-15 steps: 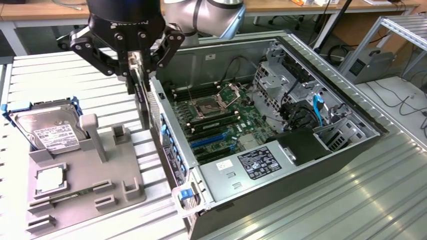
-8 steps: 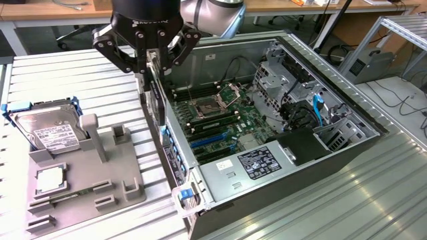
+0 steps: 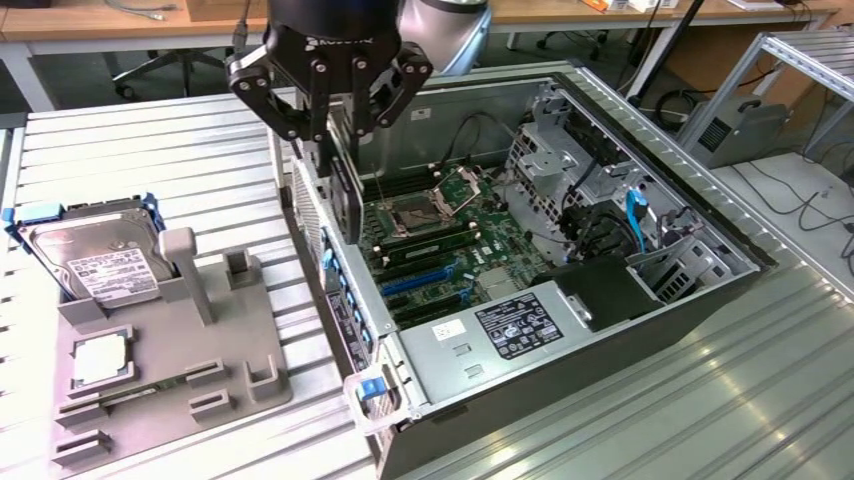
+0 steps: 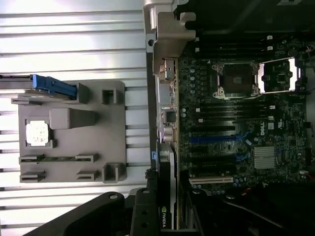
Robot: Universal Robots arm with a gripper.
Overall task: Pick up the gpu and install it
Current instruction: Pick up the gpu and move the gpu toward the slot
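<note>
The gpu (image 3: pixel 344 190), a slim black card, hangs upright on edge from my gripper (image 3: pixel 334 125), whose fingers are shut on its top. It is above the rear wall of the open computer case (image 3: pixel 694 215), over the near edge of the motherboard (image 3: pixel 447 235). In the wrist view the gpu (image 4: pixel 165 196) shows edge-on with a green logo. It runs along the case's rear wall beside the motherboard (image 4: pixel 236 123) and its blue slot (image 4: pixel 211 139). The gripper (image 4: pixel 165 219) holds it between dark fingers (image 4: pixel 142 211).
A grey fixture tray (image 3: pixel 174 340) lies at the exterior view's left of the case. It holds a hard drive (image 3: pixel 100 255) in a blue carrier, a processor (image 3: pixel 100 362) and a memory stick (image 4: pixel 56 158). The power supply (image 3: pixel 521 325) and cables fill the case's near end.
</note>
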